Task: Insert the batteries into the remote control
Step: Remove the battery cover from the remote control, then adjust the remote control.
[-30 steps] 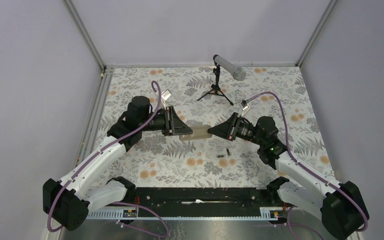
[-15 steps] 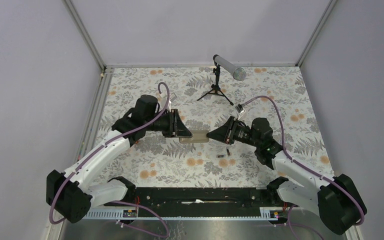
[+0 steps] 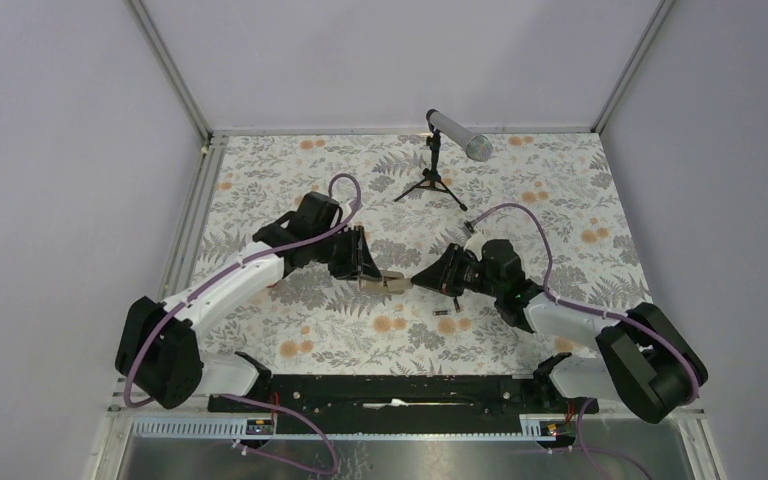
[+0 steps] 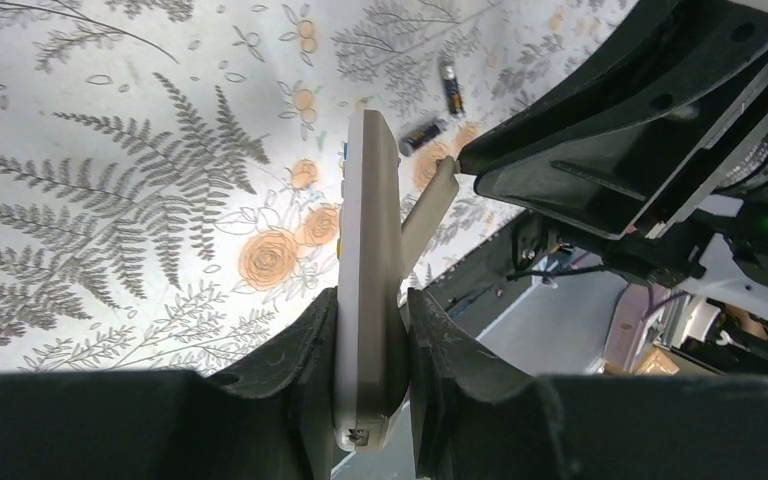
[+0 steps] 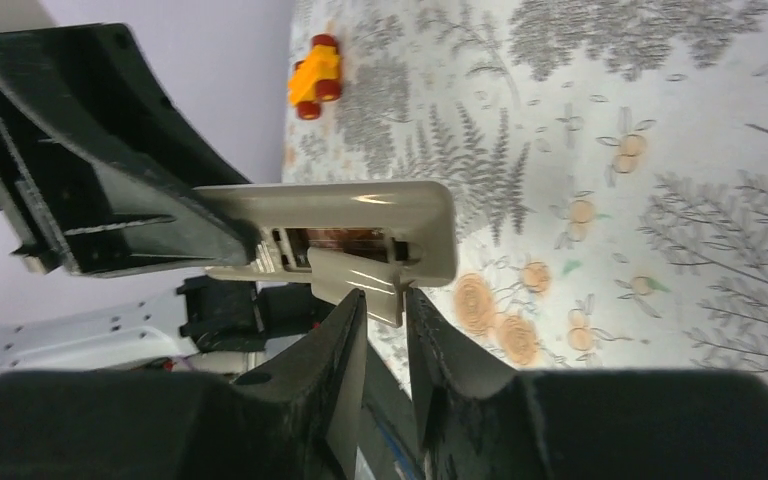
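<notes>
Over the counter [image 3: 560, 200], your left gripper [image 4: 372, 300] clamps the remote control [image 4: 365, 250] on edge; the right gripper [image 5: 385, 300] pinches its part-lifted cover [image 5: 355, 275]. Pull crooked and the remote could twist loose or the cover snap. The batteries [image 3: 443, 313] lie at its 4 o'clock

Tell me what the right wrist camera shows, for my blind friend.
The right gripper pinches a cover hanging off the open back of the remote control, while the left gripper holds its other end. An orange toy car sits beyond.
</notes>
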You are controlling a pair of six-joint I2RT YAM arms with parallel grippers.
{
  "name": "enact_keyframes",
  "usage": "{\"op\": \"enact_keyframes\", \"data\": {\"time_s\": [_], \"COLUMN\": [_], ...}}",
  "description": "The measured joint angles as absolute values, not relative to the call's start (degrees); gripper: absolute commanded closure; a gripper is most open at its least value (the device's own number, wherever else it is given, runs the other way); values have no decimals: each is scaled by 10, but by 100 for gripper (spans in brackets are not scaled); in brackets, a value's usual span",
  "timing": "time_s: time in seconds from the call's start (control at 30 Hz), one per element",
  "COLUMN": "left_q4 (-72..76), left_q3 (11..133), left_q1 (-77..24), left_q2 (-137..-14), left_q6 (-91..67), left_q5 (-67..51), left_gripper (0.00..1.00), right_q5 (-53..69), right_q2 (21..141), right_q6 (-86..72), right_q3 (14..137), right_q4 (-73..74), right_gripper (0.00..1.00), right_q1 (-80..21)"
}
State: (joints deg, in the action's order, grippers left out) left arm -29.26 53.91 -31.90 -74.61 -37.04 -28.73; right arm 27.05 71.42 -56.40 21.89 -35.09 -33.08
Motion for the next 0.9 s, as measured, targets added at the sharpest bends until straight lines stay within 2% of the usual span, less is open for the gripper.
{"op": "enact_keyframes", "data": {"time_s": [0.43, 0.63, 0.73, 0.8, 0.9], "left_q4": [-352, -378, -389, -397, -414], "left_q3": [575, 581, 582, 582, 590], "left_q1": [-301, -293, -290, -289, -285], "left_q2": [-800, -796, -781, -766, -741], "left_q6": [-325, -304, -294, -285, -258], "left_q5": [-160, -118, -111, -108, -118], "left_gripper": [100, 100, 100, 100, 100], "right_q5": [180, 140, 123, 117, 134], "right_q2": [836, 846, 827, 806, 769], "right_q6": [-538, -511, -487, -467, -426], "right_q3": [216, 233, 255, 268, 291], "right_q4": [-389, -323, -265, -230, -181], "right_gripper": [71, 69, 60, 49, 25], "right_q1": [-331, -331, -331, -331, -331]}}
